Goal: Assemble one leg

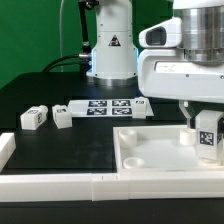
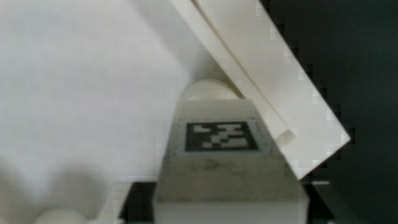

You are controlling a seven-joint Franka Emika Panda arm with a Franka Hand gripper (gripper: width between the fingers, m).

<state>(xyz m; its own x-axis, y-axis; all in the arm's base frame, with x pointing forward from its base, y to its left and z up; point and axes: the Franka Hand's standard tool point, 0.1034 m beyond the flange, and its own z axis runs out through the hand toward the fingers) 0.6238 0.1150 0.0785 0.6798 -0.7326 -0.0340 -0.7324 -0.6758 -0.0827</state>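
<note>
My gripper (image 1: 206, 146) is shut on a leg (image 1: 208, 136), a small white peg with a black-and-white tag. It holds the leg upright over the near corner of the tabletop (image 1: 160, 152) at the exterior view's right. In the wrist view the leg (image 2: 221, 128) stands between my two dark fingers (image 2: 146, 200). Its far end is close to the tabletop's raised rim (image 2: 267, 75), over the white tabletop surface (image 2: 80, 90). Whether the leg touches the tabletop cannot be told.
Two loose legs (image 1: 36, 117) (image 1: 63, 117) lie on the black table at the exterior view's left. The marker board (image 1: 105, 107) lies behind them, with another small white piece (image 1: 141, 104) at its end. A white frame (image 1: 60, 185) borders the front and left.
</note>
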